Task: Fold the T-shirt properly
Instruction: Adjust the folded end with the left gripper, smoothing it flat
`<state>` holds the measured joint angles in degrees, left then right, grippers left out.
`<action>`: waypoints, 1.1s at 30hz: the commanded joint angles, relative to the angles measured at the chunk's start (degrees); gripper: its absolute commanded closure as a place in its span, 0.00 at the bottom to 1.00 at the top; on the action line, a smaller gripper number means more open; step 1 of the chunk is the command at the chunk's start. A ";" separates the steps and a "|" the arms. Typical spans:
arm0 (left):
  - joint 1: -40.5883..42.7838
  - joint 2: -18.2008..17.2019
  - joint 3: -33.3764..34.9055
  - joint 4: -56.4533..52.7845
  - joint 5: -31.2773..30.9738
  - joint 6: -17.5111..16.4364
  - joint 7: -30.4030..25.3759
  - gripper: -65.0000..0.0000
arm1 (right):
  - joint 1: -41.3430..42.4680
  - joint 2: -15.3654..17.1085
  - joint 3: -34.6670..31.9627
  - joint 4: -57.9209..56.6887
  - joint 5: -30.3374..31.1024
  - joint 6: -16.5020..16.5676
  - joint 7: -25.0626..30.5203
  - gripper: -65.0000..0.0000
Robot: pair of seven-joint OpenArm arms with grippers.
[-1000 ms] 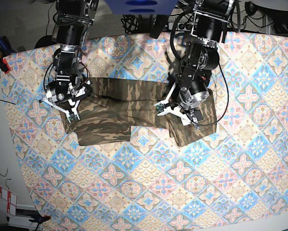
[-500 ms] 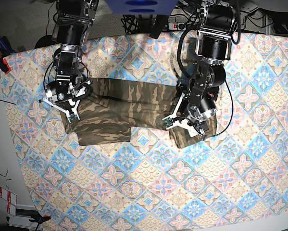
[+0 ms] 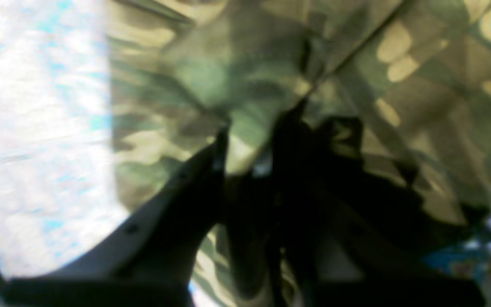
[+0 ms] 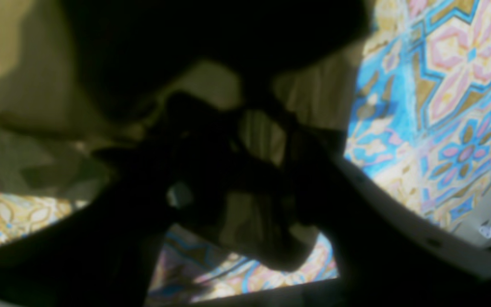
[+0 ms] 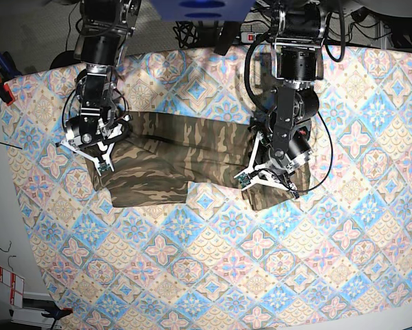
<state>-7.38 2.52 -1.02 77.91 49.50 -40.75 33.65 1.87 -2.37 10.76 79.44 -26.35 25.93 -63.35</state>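
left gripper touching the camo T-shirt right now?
Touching. In the left wrist view the left gripper has its fingertips pressed into the T-shirt, cloth bunched between them; the base view agrees.

Most of the blurred left wrist view is filled by the creased camouflage T-shirt (image 3: 356, 85). The dark fingers (image 3: 211, 170) of the left gripper (image 3: 254, 140) are seen close together against the fabric. A pale tablecloth (image 3: 36, 128) is seen at the left.

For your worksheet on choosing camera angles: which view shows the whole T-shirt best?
The base view: the T-shirt lies stretched across the tablecloth, with both ends visible under the arms. The left wrist view shows only a blurred close-up of camouflage fabric. The right wrist view shows a dark, blurred patch of it.
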 commanded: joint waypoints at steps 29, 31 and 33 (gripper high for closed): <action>0.48 -2.30 3.61 10.84 -0.04 4.84 2.18 0.32 | -0.42 -0.13 -0.08 -1.24 1.43 0.22 2.03 0.53; 0.30 -2.74 3.35 7.85 -0.04 4.84 1.91 0.34 | -0.33 -0.13 -0.17 -1.24 1.43 0.22 2.03 0.53; 0.30 -2.92 3.26 5.39 -0.13 4.84 1.82 0.35 | -0.33 -0.13 -0.17 -1.24 1.43 0.22 2.03 0.53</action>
<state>-5.82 -0.64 2.09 82.11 49.50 -36.69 36.60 1.87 -2.35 10.74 79.44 -26.35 25.91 -63.35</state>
